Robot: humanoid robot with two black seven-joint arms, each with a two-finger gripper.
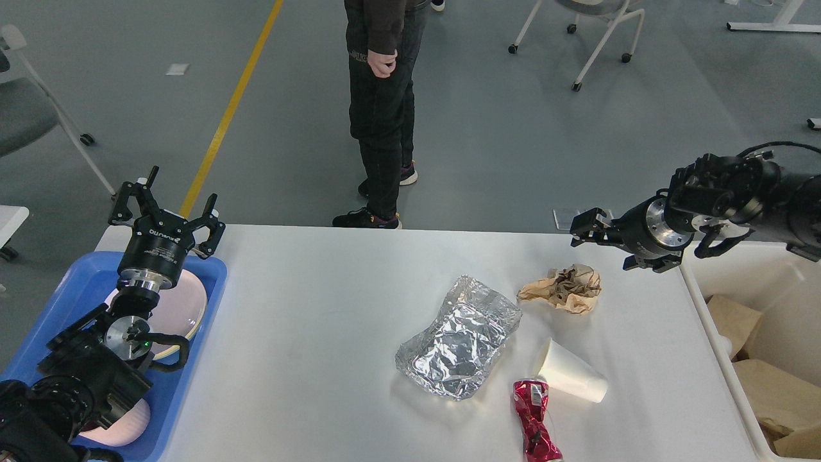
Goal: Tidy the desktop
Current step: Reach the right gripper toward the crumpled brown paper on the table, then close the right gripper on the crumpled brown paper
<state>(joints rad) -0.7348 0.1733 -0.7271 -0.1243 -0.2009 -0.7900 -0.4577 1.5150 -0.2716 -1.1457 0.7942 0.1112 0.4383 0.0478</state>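
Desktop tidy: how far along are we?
Done: plates sit in the blue tray, brown paper in the bin. In hand: nothing; left gripper is open and empty over the tray, right gripper hovers near the crumpled brown paper. Left on the desktop: that paper, foil tray, paper cup, red wrapper.
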